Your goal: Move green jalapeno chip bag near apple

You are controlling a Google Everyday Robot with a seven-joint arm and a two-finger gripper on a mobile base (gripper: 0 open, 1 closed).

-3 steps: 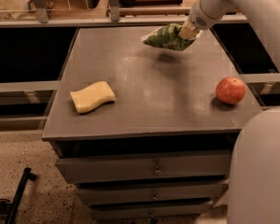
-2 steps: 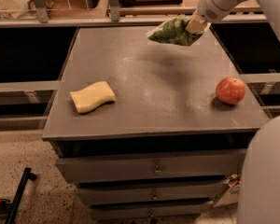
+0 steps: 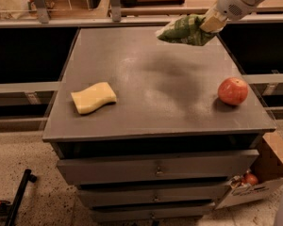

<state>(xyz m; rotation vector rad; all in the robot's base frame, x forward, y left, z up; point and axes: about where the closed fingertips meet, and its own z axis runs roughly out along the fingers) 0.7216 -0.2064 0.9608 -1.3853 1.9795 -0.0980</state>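
Your gripper (image 3: 209, 22), above the table's (image 3: 146, 112) far right corner, clasps the bag (image 3: 183, 30) by its 3 o'clock end, holding it aloft with its long axis 9-to-3, while the apple (image 3: 233, 91) lies toward 5 o'clock, well apart.

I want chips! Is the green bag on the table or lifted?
Lifted: the hand, far right over the table, holds the green bag above its shadow.

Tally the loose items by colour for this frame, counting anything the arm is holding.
Green: 1, the green jalapeno chip bag, held by the gripper above the far right of the cabinet.
Yellow: 1, the sponge.
Red-orange: 1, the apple.
Total: 3.
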